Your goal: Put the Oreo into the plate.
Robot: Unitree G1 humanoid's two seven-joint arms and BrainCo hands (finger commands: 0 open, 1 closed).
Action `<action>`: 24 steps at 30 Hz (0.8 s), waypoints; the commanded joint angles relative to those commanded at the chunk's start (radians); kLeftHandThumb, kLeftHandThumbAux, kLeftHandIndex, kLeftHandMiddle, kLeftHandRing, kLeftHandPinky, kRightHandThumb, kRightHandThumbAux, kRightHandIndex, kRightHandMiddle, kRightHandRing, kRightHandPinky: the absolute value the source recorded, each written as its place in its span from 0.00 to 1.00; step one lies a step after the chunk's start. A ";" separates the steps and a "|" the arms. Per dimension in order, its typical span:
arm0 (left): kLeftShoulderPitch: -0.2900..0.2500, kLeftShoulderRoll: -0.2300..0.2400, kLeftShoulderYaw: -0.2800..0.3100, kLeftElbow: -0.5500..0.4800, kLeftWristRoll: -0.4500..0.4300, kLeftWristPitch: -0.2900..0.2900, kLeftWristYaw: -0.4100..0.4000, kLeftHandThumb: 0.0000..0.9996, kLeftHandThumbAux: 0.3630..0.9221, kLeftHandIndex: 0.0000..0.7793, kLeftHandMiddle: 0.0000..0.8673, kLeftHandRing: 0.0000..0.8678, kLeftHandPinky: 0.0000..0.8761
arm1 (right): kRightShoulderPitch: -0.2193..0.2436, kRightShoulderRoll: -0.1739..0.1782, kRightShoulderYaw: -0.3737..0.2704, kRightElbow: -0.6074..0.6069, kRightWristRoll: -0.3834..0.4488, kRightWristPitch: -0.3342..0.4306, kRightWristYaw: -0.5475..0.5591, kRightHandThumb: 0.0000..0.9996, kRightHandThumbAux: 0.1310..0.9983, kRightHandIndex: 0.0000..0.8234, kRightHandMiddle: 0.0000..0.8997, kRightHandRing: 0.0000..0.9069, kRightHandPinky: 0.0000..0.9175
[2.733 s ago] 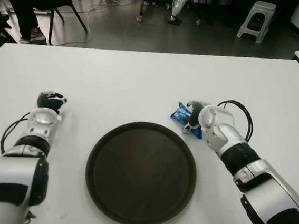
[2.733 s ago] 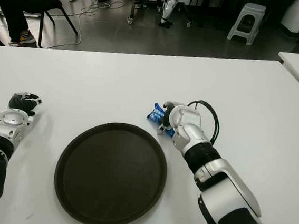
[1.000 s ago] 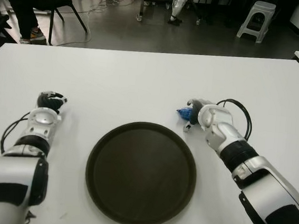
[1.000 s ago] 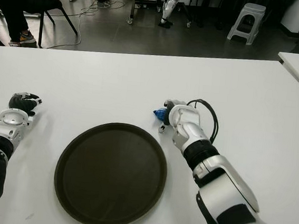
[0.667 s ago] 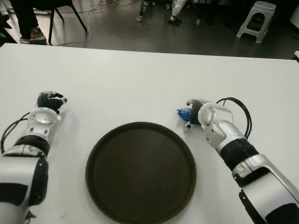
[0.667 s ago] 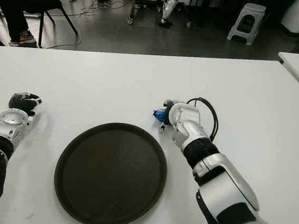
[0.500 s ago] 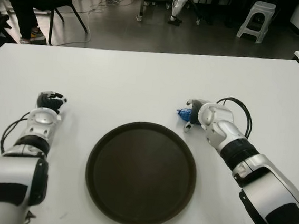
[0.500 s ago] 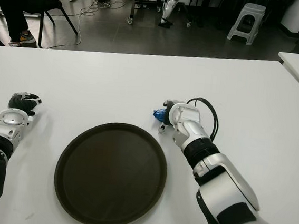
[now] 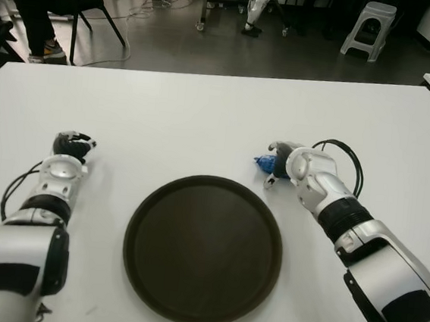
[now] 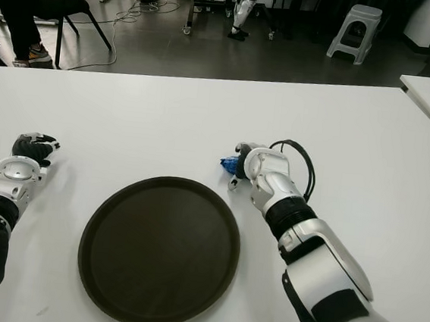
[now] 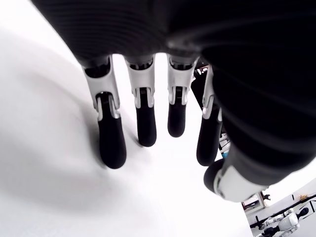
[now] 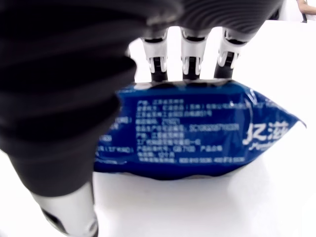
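Since the earlier frame, the blue foil Oreo packet (image 12: pixel 197 133) has been turned on the table, with the right hand's fingers and thumb around it but not closed on it, at two o'clock of the round dark brown plate (image 9: pixel 203 247), which is unfilled. Closing the grasp, carrying and release remain. The left hand (image 9: pixel 72 146), fingers relaxed, shows at nine o'clock.

Arms: white shells, black joint bands | right hand (image 9: pixel 284 166): black cable looped | left hand (image 9: pixel 70 147): black fingers, silver knuckles
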 joint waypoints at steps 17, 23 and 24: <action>-0.004 0.002 -0.015 0.001 0.008 0.012 0.004 0.67 0.65 0.51 0.20 0.22 0.20 | -0.046 -0.040 0.029 0.081 -0.034 -0.003 0.062 0.00 0.80 0.10 0.13 0.12 0.02; -0.004 0.002 -0.018 -0.001 0.008 0.009 -0.001 0.68 0.65 0.51 0.21 0.23 0.21 | -0.070 -0.063 0.043 0.104 -0.040 -0.013 0.075 0.00 0.78 0.08 0.09 0.07 0.00; -0.004 0.002 -0.018 -0.001 0.008 0.009 -0.002 0.68 0.65 0.51 0.21 0.23 0.21 | -0.073 -0.073 0.039 0.084 -0.038 -0.004 0.090 0.00 0.78 0.07 0.08 0.06 0.00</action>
